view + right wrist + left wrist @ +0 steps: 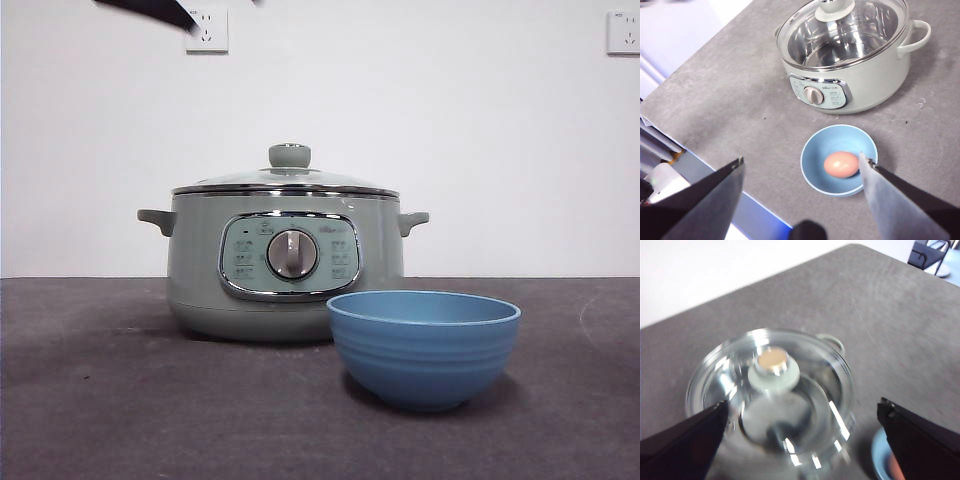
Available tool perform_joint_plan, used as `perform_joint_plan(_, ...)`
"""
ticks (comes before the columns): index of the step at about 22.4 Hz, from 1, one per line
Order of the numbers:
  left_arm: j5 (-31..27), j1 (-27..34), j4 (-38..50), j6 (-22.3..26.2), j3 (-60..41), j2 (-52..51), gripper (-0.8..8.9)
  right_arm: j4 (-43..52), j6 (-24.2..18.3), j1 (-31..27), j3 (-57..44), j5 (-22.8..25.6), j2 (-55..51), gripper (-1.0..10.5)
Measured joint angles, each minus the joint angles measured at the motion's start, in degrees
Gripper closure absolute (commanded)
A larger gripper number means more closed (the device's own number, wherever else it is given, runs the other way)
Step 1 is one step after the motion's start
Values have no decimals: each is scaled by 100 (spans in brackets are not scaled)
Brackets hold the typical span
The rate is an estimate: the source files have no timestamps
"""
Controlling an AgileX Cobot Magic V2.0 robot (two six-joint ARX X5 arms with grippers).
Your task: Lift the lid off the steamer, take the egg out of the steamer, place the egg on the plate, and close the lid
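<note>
Egg (841, 164) is seen lying in the blue plate (815, 150), which stands on the table (100, 400) just in front of the steamer (200, 260), toward its handle side. Lid (290, 178) is seated on the steamer rim, knob (773, 371) up and centred; no tilt is visible from the front. From this layout all steps are judged done: egg out and plated, lid back on. What remains is judged to be only clearing the arms away, straight up, without the knob or the plate being clipped. Left pincer (802, 425) is held above the lid with jaws spread wide, one on each side of the glass; the knob lies between them and beyond the tips, and nothing is gripped. Whether the jaws touch the glass cannot be told; the picture is blurred. Right pincer (802, 172) is held high over the table near the plate, jaws wide apart and empty, egg seen between them far below. In the front view only a dark arm tip (150, 10) is seen at the top edge.
</note>
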Motion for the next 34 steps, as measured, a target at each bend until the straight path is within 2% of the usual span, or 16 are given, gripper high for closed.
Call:
perform_joint_plan(5, 133, 0, -2011, -116, 0, -1458, 313, -127, 0, 0, 0, 0, 0, 565)
perform_joint_plan(9, 151, 0, -2743, -118, 0, -1945, 324, -278, 0, 0, 0, 0, 0, 568)
perform_joint_plan(10, 151, 0, -2850, -118, 0, -1993, 365, -293, 0, 0, 0, 0, 0, 568)
perform_joint_plan(12, 153, 0, -3029, -118, 0, -2061, 559, -306, 0, 0, 0, 0, 0, 571)
perform_joint_plan(13, 151, 0, -3082, -118, 0, -2079, 666, -306, 0, 0, 0, 0, 0, 578)
perform_joint_plan(14, 153, 0, -3141, -118, 0, -2090, 811, -308, 0, 0, 0, 0, 0, 638)
perform_joint_plan(16, 153, 0, -3193, -118, 0, -2092, 819, -308, 0, 0, 0, 0, 2, 833)
perform_joint_plan(17, 153, 0, -3202, -118, 0, -2092, 818, -306, 0, 0, 0, 0, 2, 970)
perform_joint_plan(34, 127, 0, -3204, -127, 0, -2055, 817, -433, 0, 0, 0, 20, 2, 946)
